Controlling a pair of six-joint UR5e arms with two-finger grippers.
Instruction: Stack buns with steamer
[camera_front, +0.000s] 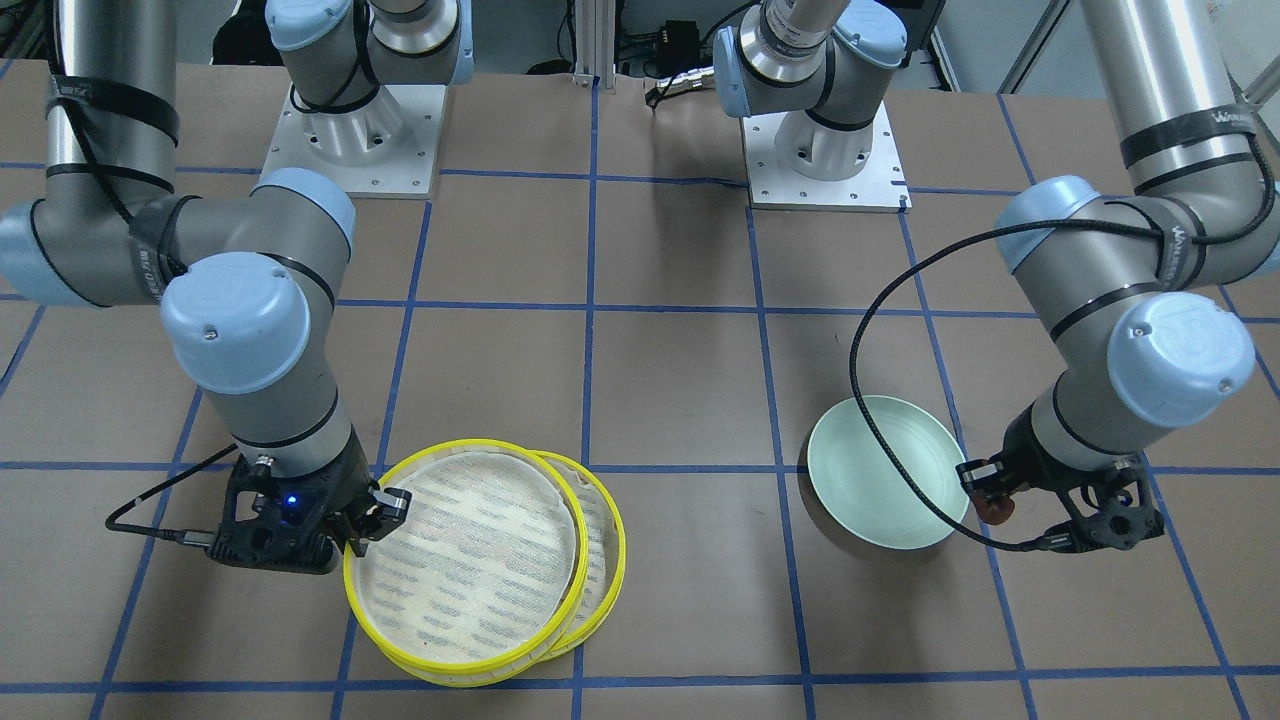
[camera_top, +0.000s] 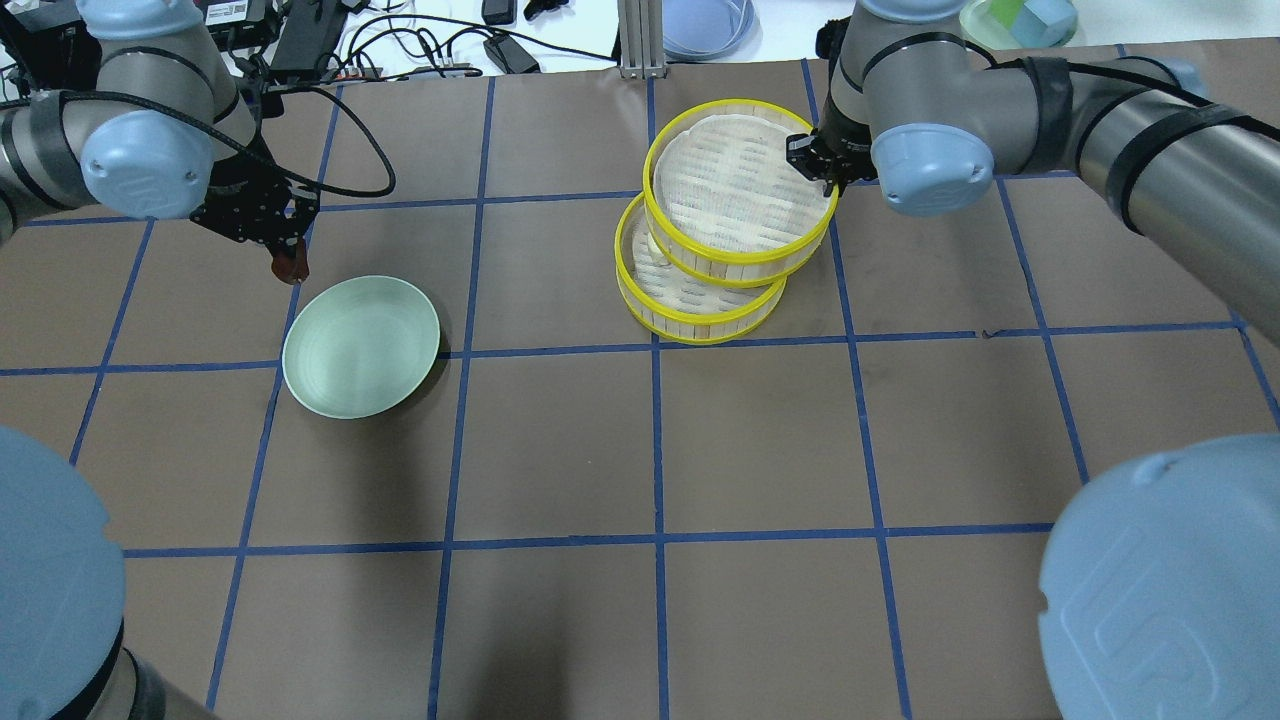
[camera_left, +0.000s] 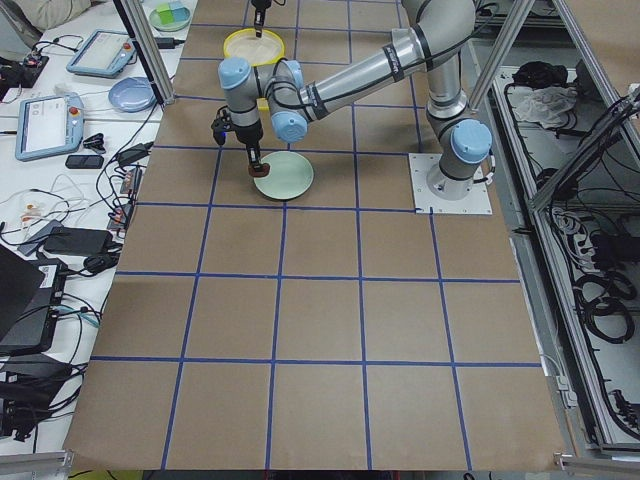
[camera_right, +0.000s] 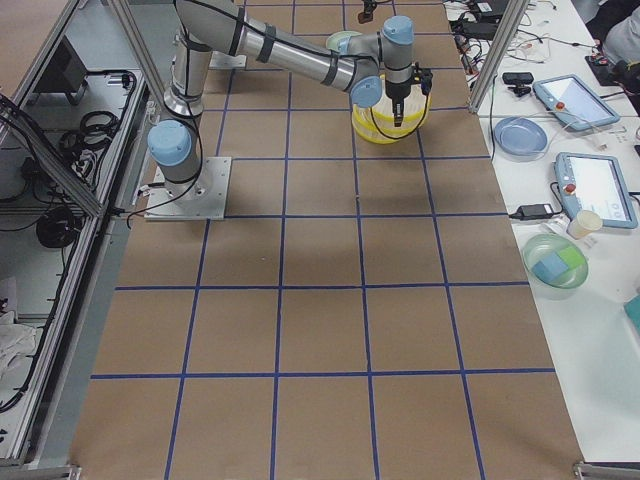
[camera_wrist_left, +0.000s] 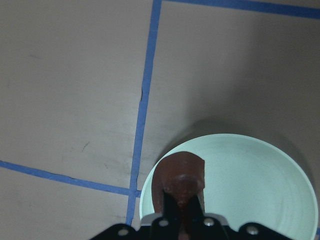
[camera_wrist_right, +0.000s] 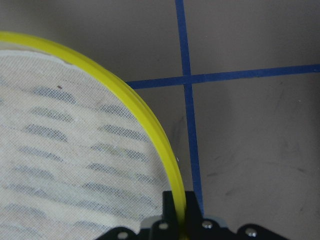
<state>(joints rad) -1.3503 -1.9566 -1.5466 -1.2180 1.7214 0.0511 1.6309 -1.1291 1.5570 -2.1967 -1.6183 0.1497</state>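
My left gripper is shut on the glossy reddish-brown bun and holds it in the air beside the mint-green plate's far-left rim. The bun also shows in the left wrist view and the front view. My right gripper is shut on the yellow rim of the upper steamer tray. That tray sits offset over the lower steamer tray, covering most of it. The right wrist view shows the rim between the jaws. The cream bun does not show clearly.
The mint-green plate lies empty on the brown paper table with its blue tape grid. The arm bases stand at the robot side. Cables, bowls and devices lie beyond the far table edge.
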